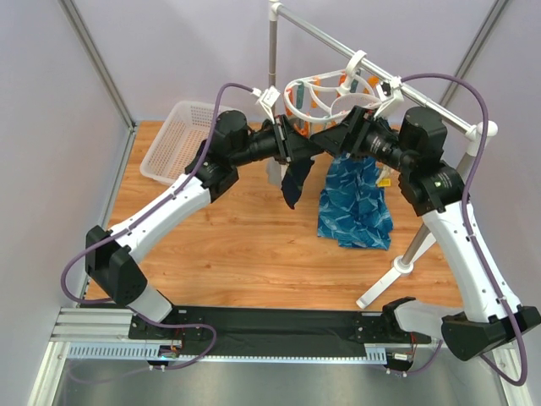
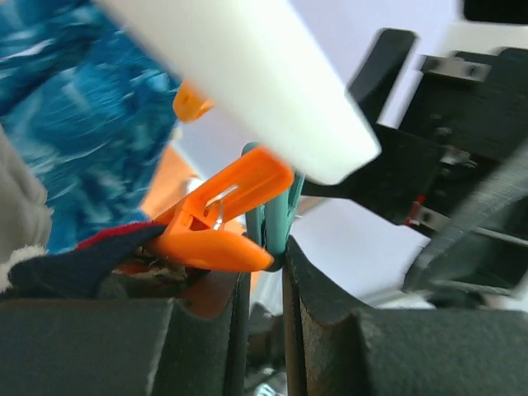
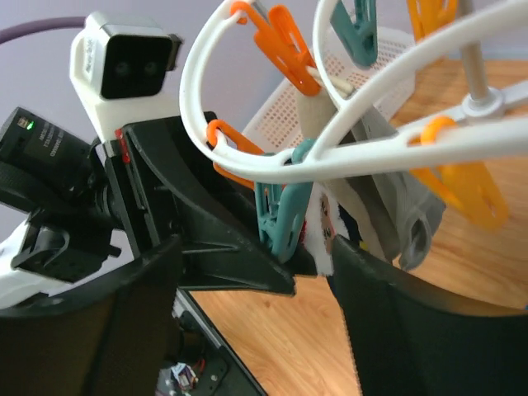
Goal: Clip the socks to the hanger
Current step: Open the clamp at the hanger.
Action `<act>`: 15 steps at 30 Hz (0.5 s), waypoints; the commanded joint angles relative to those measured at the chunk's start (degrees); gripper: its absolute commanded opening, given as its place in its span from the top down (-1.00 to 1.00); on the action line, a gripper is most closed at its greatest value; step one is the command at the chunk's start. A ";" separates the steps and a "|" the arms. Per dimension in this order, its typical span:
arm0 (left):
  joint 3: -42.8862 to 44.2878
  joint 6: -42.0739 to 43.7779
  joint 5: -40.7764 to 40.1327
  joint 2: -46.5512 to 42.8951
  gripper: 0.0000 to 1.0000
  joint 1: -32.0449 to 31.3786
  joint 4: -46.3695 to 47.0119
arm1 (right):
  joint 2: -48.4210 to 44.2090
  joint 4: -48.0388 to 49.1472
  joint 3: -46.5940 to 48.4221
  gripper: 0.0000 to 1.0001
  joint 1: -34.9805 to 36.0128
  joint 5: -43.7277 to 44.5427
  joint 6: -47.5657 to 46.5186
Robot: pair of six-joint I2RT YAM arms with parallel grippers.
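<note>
Closest to the lens on the left wrist cam is the left gripper itself. Its two dark fingers are pinched in to a thin slit, and the bottom end of a teal peg is clamped in that slit. Just beside it an orange peg tilts over, nose against the red-trimmed edge of a dark navy sock. It's touching for sure, but whether it's actually biting the fabric I can't tell. That big blurry white bar across the top is a ring of the hanger.

Right gripper is spread wide with nothing gripped. The teal peg and the left arm's black fingers sit in the space between its fingers.

From the overhead cam, both grippers meet nose to nose right under the hanger, which hangs by its hook from the grey rail. The sock dangles limp from that meeting spot, over the wooden table. A bright blue patterned cloth is just beside it on the right arm's side, and a white basket sits at the back on the left arm's side.
</note>
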 commanded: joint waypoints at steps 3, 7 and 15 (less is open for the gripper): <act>5.42 20.30 -17.38 -2.99 1.00 -4.69 -16.60 | -3.75 -8.34 1.68 -0.59 0.23 8.56 2.97; 4.99 28.99 -25.55 -3.43 1.00 -8.03 -18.64 | -5.07 -8.34 0.45 -0.57 0.23 10.58 5.08; 7.35 44.46 -52.26 -1.76 1.00 -18.30 -20.75 | -2.96 -12.99 5.18 -0.47 2.07 15.67 1.40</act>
